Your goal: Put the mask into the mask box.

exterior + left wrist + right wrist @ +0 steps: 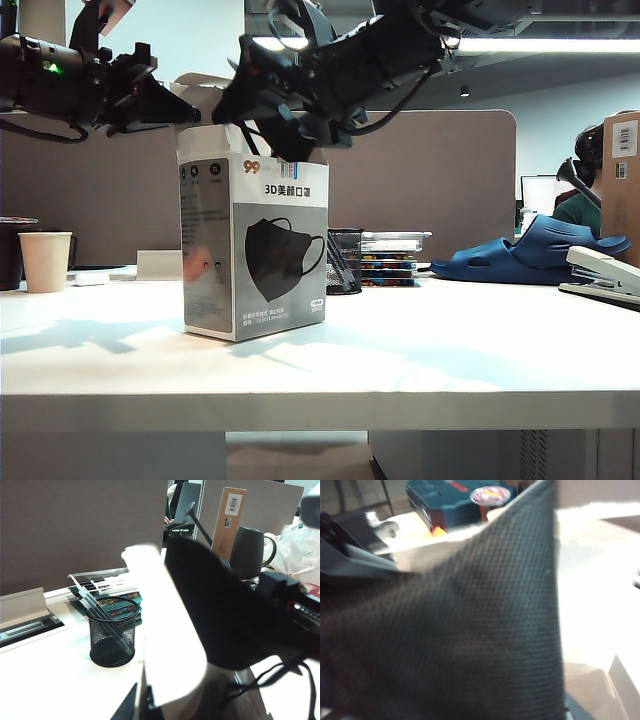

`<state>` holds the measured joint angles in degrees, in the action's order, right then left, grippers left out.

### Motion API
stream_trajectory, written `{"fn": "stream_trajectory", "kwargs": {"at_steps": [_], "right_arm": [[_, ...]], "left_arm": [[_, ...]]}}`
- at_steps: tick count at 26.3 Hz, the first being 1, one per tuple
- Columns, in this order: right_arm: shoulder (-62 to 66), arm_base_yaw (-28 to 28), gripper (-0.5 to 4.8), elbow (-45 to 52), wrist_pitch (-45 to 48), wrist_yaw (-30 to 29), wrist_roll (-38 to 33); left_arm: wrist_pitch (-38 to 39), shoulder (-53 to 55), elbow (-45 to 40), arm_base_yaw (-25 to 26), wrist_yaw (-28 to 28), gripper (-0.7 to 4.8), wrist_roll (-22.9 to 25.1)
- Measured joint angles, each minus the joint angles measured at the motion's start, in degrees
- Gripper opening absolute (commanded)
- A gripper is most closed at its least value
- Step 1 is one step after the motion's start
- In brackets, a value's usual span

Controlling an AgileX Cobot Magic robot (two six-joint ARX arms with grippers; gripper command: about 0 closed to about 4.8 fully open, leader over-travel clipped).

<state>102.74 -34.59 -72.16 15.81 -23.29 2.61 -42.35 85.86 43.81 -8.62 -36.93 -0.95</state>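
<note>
**mask at the mouth of the mask box, both arms above the carton**

the mask box (pixel 255 240) stands upright near the table (pixel 400 370) centre, its top flap (pixel 165 630) raised. the left gripper (pixel 160 100) sits at ten o'clock from the carton top, fingers together, seemingly at the flap; whether it pinches the flap cannot be told. the right gripper (pixel 290 135) hangs over the opening at twelve o'clock, its jaws spread wide. the mask (pixel 460 640) fills the right wrist view as dark woven fabric, and in the left wrist view it stands just behind the flap, at the carton mouth; whether the right gripper touches it cannot be told.

surroundings: a black mesh pen cup (pixel 344 262) just behind the carton at three o'clock, with a stack of flat cases (pixel 392 258) beside it; a blue sandal (pixel 540 250) and a stapler (pixel 605 275) farther towards three o'clock; a paper cup (pixel 46 261) at nine o'clock, well apart. the raised flap stands between the left wrist camera and part of the mask.
</note>
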Motion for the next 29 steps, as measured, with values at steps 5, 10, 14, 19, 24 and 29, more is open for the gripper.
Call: {"fn": "stream_trajectory", "kwargs": {"at_steps": [5, 10, 14, 19, 24, 29], "right_arm": [[0.0, 0.0, 4.68, 0.0, -1.6, 3.8, 0.0], [0.8, 0.0, 4.68, -0.1, 4.0, 2.4, 0.0], [4.8, 0.0, 4.67, -0.3, 6.1, 0.0, -0.3], [4.2, 0.1, 4.67, -0.3, 4.1, -0.2, -0.4], [-1.0, 0.1, 4.67, -0.1, -9.0, 2.4, 0.5], [-6.1, 0.8, 4.67, -0.1, -12.4, 5.4, 0.7]], "left_arm": [[0.0, 0.0, 0.0, 0.0, 0.0, -0.06, 0.0], [0.0, 0.0, 0.0, 0.0, -0.4, -0.06, 0.0], [0.1, 0.0, 0.0, 0.0, -0.4, -0.06, 0.0], [0.1, 0.0, 0.0, 0.0, -0.4, -0.06, 0.0], [-0.3, 0.0, 0.1, 0.0, -0.4, -0.06, 0.0], [-0.1, 0.0, 0.1, 0.0, -0.4, -0.06, 0.0]]}}
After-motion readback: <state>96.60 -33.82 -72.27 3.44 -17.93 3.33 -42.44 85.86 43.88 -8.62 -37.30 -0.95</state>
